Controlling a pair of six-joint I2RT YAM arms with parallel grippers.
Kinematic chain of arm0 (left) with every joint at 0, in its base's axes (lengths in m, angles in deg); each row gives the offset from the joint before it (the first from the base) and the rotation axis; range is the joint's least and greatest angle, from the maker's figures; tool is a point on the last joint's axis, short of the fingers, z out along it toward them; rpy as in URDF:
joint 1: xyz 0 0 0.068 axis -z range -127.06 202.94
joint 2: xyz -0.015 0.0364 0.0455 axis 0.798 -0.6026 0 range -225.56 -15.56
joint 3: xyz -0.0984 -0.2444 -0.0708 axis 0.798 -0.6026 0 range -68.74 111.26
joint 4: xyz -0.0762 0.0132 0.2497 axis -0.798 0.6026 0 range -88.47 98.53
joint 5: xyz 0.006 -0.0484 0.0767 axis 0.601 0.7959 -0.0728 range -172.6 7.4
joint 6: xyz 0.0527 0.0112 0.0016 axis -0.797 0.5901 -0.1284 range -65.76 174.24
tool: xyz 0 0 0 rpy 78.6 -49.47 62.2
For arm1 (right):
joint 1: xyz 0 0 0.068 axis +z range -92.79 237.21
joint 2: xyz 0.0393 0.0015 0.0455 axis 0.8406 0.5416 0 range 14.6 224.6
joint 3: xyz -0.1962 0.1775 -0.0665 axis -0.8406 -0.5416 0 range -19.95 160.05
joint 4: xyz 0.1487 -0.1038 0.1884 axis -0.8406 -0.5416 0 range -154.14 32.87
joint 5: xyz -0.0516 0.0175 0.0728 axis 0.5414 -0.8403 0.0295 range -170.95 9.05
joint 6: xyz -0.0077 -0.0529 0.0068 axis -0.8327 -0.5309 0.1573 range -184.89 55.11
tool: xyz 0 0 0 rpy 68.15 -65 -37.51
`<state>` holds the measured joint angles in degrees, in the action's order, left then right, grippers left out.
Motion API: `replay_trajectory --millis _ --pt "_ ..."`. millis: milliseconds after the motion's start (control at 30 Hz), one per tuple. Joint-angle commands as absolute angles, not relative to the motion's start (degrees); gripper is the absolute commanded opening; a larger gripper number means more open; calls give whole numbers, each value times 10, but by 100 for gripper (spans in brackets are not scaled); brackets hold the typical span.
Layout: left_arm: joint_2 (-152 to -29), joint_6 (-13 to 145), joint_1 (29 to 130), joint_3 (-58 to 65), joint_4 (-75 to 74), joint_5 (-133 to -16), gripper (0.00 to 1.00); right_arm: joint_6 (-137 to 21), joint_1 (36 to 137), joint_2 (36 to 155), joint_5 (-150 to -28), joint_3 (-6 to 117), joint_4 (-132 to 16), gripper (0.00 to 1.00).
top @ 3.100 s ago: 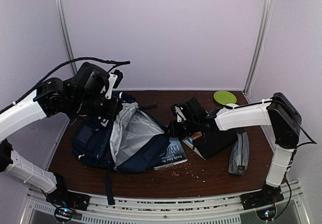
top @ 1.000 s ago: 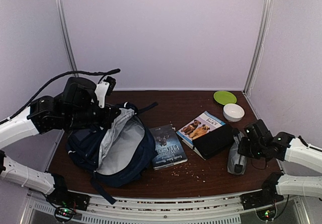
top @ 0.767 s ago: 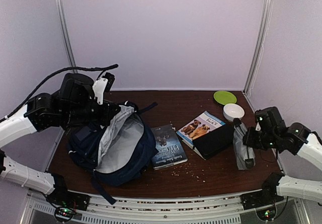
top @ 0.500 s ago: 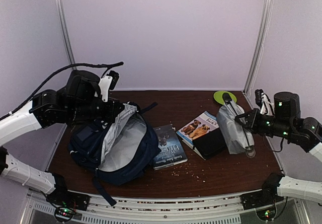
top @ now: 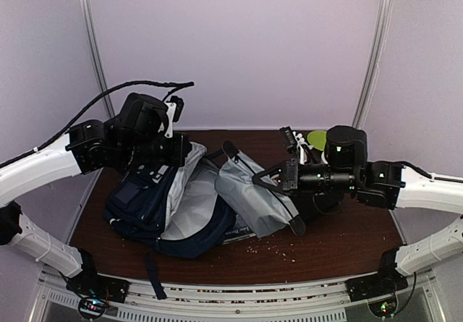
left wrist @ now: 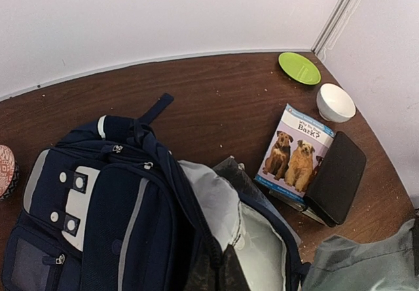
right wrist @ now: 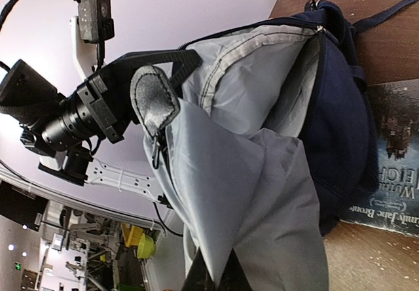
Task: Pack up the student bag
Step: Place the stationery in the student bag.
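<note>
Student bag (top: 134,199) lies at centre-left of the top view on the brown table (top: 325,253), its navy shell spread flat and its mouth gaping toward the right, so the light grey lining shows. In the left wrist view, the left gripper (left wrist: 219,273) at the bottom centre has its fingers pressed together on the rim of the opening, holding that edge raised.

Just right of the mouth, a grey zip pouch (top: 253,199) hangs clear of the table, and its upper end overlaps the bag's right edge in the top view. The right gripper (right wrist: 215,274), at the bottom of the right wrist view, is pinched on the pouch fabric.

A dark book (right wrist: 396,163) lies partly under the bag's right side. Further right in the left wrist view are a book with two dogs on its cover (left wrist: 291,157), a black case (left wrist: 337,176) touching it, a white bowl (left wrist: 336,101) and a green plate (left wrist: 299,68) in the upper right corner. Crumbs dot the table near the bottom edge.
</note>
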<state>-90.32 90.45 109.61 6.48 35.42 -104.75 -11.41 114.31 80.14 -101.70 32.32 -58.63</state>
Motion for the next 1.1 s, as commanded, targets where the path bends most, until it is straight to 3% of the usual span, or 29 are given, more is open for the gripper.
replay_trajectory --millis 0,300,567,700,867,1067 --pt "-899 925 1094 103 239 -1062 0 -24 1145 834 -1046 311 -369 0" --pt "-887 956 1095 95 216 -1048 0 106 1145 948 -992 322 -245 0" --pt "-840 980 1095 59 172 -1062 0 147 1146 1005 -912 382 -364 0" --pt "-832 972 1095 69 199 -1076 0 171 1144 1050 -936 421 -374 0" --pt "-821 974 1095 44 182 -1010 0 168 1136 1118 -999 509 -395 0" --pt "-795 976 1094 27 199 -1020 0 191 1131 1180 -1038 543 -340 0"
